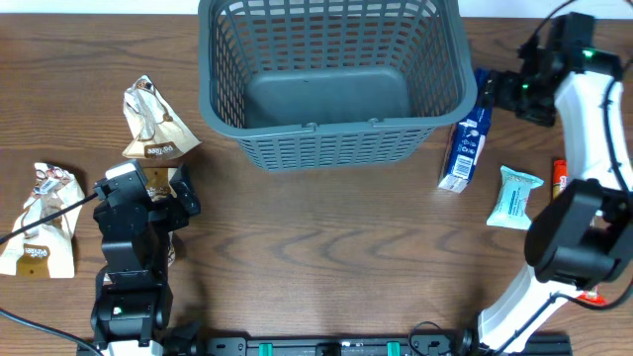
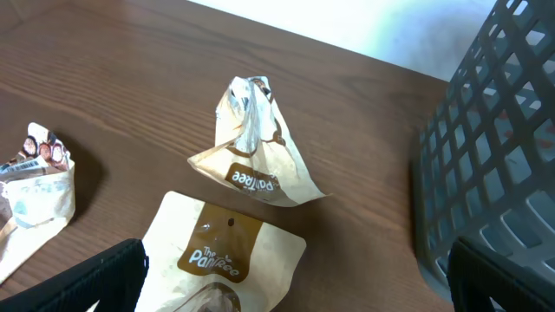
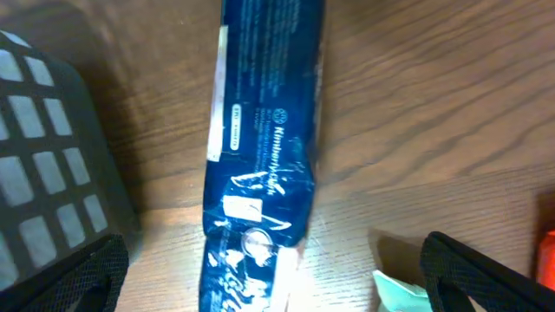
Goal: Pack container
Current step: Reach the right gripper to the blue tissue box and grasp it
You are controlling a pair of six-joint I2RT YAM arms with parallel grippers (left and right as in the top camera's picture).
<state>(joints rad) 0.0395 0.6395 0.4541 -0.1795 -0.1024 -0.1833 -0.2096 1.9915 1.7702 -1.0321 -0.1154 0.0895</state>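
Both spread: left pincer (image 2: 295,282), right pincer (image 3: 277,277) | container (image 1: 336,148) between them, seemingly untouched.

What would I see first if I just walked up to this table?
The big dark grey basket, empty, at the far middle of the table. Left of it lie crinkly tan snack bags; right of it a blue packet and a mint-green packet.

Container (image 1: 331,148): far rim cut by top edge. Blue packet (image 3: 264,130): fine print blurred, both ends cropped. Orange item (image 1: 560,176): partly behind my right arm (image 1: 591,119).
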